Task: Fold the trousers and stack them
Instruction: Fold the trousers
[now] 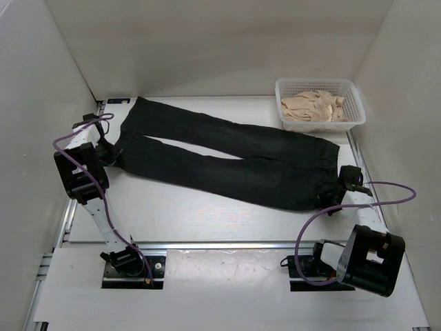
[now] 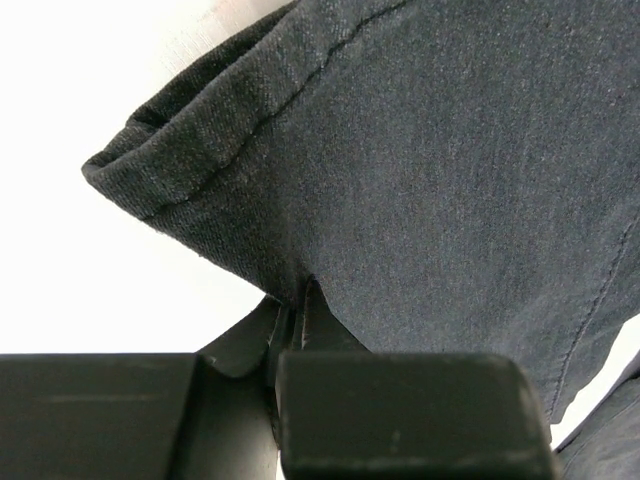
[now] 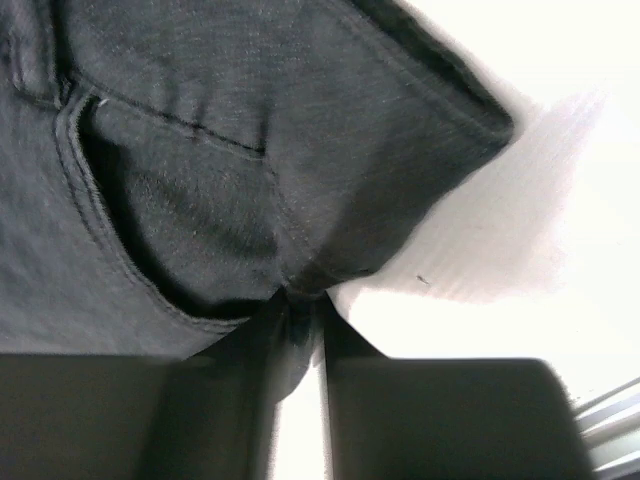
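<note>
Top external view shows the long black trousers (image 1: 227, 155) of soft matte fabric spread flat across the white bench (image 1: 207, 221). Their two legs run toward the far-left corner and the waist lies by the right edge. The legs lie side by side, parting slightly along the middle.

My left gripper (image 1: 114, 153) sits at the left edge on the hem of the nearer leg. In the left wrist view its jaws are pressed together at the tips (image 2: 300, 300), with a pinch of the dark cloth (image 2: 430, 170) caught between them, just beside the folded cuff.

My right gripper (image 1: 331, 193) is at the near corner of the waist, close to the right edge. From the right wrist view the fingers meet (image 3: 300, 300) on the fabric edge below a pocket opening (image 3: 150, 230), so I read it as clamped on the waistband.

A white plastic lattice basket (image 1: 318, 81) stands in the far-right corner, holding crumpled beige cloth (image 1: 313, 107). It stands near the waist without touching it. Purple cables (image 1: 358, 196) loop off both arms.
</note>
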You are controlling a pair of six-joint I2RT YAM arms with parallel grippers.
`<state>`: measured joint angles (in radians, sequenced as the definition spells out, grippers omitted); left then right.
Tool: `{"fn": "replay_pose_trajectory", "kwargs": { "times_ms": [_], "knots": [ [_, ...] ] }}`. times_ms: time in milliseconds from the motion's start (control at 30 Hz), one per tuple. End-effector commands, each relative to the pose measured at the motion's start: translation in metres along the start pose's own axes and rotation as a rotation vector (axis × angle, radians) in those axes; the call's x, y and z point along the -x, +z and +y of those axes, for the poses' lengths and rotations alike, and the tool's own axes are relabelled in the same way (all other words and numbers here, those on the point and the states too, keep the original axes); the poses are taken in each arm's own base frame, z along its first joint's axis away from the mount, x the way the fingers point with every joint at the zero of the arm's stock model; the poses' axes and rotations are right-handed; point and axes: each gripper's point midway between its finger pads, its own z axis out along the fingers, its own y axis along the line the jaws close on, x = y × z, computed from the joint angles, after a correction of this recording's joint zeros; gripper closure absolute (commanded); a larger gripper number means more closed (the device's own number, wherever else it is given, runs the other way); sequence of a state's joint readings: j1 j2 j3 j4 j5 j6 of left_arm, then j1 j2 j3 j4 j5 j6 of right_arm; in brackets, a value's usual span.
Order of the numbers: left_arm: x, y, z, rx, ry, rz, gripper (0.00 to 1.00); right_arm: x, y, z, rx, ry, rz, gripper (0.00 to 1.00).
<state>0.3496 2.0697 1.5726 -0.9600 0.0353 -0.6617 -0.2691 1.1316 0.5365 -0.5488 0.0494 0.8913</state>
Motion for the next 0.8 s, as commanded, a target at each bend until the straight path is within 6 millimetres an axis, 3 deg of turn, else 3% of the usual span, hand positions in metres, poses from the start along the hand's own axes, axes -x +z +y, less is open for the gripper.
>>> {"fn": "replay_pose_trajectory", "kwargs": {
  "times_ms": [0, 67, 167, 233, 267, 400, 533, 567, 667, 700, 767],
  "knots": [
    [0.019, -0.037, -0.017, -0.078, 0.017, -0.104, 0.9, 0.031, -0.002, 0.021, 0.056, 0.02, -0.121, 0.91],
    [0.024, -0.044, -0.015, -0.084, 0.009, -0.115, 0.9, 0.038, -0.01, 0.019, 0.02, 0.005, -0.138, 1.0],
    [0.03, -0.068, -0.024, -0.125, 0.011, -0.151, 0.9, 0.062, -0.04, 0.037, 0.044, -0.035, -0.21, 1.0],
    [0.033, -0.08, -0.033, -0.15, 0.014, -0.177, 0.9, 0.069, -0.057, 0.036, 0.023, -0.071, -0.234, 1.0],
    [0.035, -0.096, -0.04, -0.169, 0.024, -0.197, 0.9, 0.079, -0.074, 0.047, 0.048, -0.067, -0.27, 1.0],
    [0.043, -0.133, -0.046, -0.215, 0.004, -0.267, 0.9, 0.089, -0.109, 0.048, 0.018, -0.104, -0.299, 1.0],
    [0.039, -0.152, -0.031, -0.22, -0.026, -0.296, 0.9, 0.079, -0.129, 0.03, -0.021, -0.133, -0.284, 1.0],
    [0.037, -0.146, -0.016, -0.196, -0.052, -0.28, 0.9, 0.077, -0.131, 0.025, -0.035, -0.133, -0.285, 1.0],
    [0.03, -0.154, 0.007, -0.2, -0.086, -0.305, 0.9, 0.06, -0.135, 0.004, -0.068, -0.138, -0.254, 1.0],
    [0.022, -0.145, 0.023, -0.172, -0.109, -0.28, 0.9, 0.056, -0.136, -0.003, -0.082, -0.149, -0.254, 1.0],
    [0.012, -0.153, 0.033, -0.182, -0.117, -0.299, 0.9, 0.048, -0.145, -0.012, -0.08, -0.149, -0.256, 1.0]
  ]
}}
